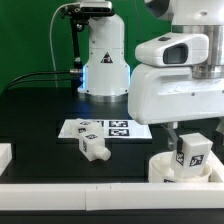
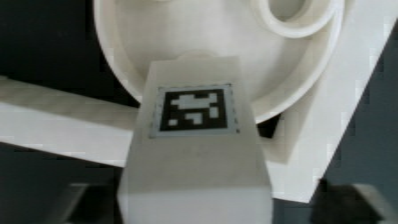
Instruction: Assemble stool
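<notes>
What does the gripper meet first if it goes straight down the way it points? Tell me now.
The short chunky white plastic leg with the black-and-white tag, directly below the gripper. The leg seems to stand upright on the thick round white seat disc, though depth is unclear.

The exterior view shows three stool legs: two lying legs (image 1: 92, 147) and one upright leg (image 1: 191, 152). There is one round seat (image 1: 162, 171) and one marker board (image 1: 105, 128) (its tags are too small to count with confidence). Two rails run end to end along the front. In the wrist view, a single leg carries one tag (image 2: 196, 110).
</notes>
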Controlling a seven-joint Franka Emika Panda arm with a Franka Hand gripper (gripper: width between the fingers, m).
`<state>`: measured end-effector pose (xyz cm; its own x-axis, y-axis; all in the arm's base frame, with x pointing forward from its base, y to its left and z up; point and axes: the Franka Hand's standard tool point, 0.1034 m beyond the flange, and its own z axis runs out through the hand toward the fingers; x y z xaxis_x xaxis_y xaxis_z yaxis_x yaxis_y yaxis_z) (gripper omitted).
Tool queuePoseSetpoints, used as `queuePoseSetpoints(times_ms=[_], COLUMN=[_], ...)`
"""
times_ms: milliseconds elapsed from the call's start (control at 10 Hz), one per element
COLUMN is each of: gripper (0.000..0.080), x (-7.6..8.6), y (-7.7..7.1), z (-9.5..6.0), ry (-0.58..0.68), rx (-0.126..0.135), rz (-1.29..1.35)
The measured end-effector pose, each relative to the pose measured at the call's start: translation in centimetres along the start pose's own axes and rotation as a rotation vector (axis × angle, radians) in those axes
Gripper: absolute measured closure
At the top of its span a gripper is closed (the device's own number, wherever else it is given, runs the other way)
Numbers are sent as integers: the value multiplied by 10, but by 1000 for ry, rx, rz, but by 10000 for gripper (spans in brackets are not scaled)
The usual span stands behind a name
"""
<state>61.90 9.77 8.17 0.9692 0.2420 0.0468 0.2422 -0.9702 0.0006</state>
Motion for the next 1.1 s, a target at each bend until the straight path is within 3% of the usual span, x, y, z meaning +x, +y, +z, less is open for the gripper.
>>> queuePoseSetpoints(times_ms=[100, 200, 600, 800, 900, 1100], gripper=[357, 466, 466, 466, 466, 465], x=[0, 0, -2, -2, -2, -3], y=[0, 0, -8, -5, -11, -9], z=[0, 0, 2, 2, 2, 2], ry=[0, 0, 11, -2, -4, -6], rx=[0, 0, 9, 59, 52, 56], rz=[11, 12, 349, 636, 670, 755])
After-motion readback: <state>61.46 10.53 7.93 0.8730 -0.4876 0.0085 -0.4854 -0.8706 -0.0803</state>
